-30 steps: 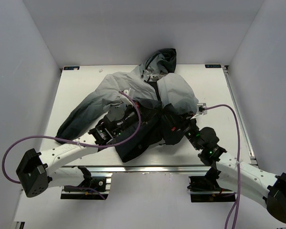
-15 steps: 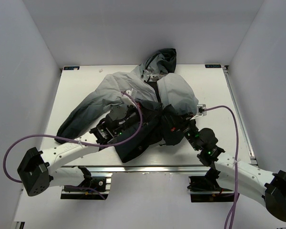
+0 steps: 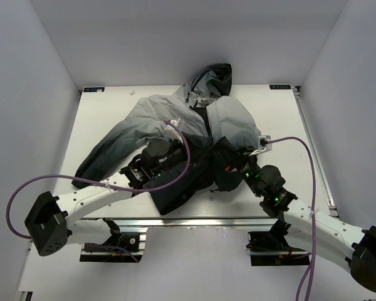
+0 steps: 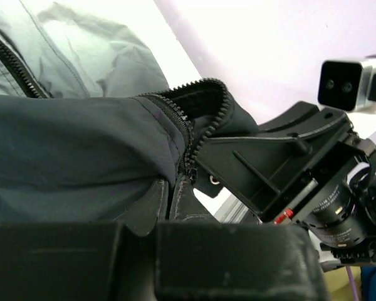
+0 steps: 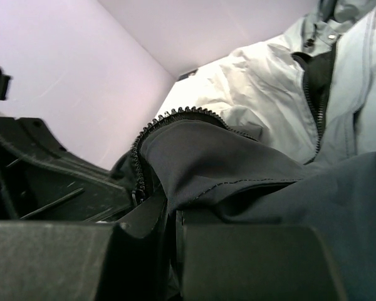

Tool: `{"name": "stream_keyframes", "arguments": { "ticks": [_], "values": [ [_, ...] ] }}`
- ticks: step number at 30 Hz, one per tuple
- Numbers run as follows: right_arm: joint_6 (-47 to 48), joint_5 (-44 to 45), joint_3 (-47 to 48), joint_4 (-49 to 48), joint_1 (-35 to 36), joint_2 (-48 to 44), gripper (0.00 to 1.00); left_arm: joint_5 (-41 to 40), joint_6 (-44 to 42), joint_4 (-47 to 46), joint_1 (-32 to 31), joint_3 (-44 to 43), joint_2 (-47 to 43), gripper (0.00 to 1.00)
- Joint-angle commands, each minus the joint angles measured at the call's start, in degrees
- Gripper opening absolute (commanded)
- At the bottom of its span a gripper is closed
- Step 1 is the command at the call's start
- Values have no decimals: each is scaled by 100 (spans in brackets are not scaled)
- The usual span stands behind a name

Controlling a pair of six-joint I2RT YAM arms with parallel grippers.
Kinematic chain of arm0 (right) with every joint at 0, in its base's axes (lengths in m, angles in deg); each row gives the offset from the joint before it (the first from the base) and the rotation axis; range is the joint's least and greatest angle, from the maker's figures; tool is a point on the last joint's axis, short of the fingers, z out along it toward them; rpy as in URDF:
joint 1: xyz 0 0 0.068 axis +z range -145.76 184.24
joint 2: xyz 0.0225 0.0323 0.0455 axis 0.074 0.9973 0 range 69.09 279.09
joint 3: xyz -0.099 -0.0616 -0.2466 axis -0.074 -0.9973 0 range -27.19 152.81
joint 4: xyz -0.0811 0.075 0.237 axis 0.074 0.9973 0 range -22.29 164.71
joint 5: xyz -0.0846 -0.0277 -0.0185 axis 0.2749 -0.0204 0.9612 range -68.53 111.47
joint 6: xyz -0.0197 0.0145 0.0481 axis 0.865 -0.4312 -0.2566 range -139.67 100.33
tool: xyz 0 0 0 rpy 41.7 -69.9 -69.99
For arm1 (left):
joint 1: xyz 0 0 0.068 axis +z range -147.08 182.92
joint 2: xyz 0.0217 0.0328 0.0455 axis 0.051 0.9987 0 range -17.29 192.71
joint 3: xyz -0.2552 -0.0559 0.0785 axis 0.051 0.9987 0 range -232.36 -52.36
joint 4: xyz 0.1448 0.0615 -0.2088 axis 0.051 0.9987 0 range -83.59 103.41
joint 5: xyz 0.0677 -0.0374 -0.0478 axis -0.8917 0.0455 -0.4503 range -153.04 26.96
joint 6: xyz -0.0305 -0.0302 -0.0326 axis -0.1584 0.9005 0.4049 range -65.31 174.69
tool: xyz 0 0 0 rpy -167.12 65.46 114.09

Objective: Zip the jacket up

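Top external: shows jacket (image 3: 175,119) spread on table (image 3: 282,125), hood far, hem near bases. Left gripper (image 4: 169,194) and right gripper (image 5: 173,213) each pinching dark hem fabric, 1 per side of zipper (image 4: 191,135). Zipper axis away toward hood, so likely pull that way.

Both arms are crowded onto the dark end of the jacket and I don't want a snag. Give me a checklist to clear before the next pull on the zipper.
1. Left gripper gripping the jacket: ok, shut on dark fabric beside the zipper teeth.
2. Right gripper gripping: ok, shut on dark fabric.
3. Slider located: cannot tell, no view shows it plainly.
4. Teeth lying straight: not ok, they arch over a fold between the grippers.
5. Chest zipper closed: not ok, it is open, with black lining showing.
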State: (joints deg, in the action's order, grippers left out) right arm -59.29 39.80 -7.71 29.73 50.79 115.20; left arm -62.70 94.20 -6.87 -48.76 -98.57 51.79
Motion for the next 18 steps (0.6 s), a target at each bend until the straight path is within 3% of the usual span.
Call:
{"name": "stream_keyframes", "arguments": {
  "ticks": [1, 18],
  "values": [
    [86, 715, 503, -9, -58, -84, 0, 546, -189, 107, -26, 7, -105, 0],
    [103, 751, 828, 325, -321, -225, 0, 994, -576, 1143, -26, -160, 326, 0]
  ]
}}
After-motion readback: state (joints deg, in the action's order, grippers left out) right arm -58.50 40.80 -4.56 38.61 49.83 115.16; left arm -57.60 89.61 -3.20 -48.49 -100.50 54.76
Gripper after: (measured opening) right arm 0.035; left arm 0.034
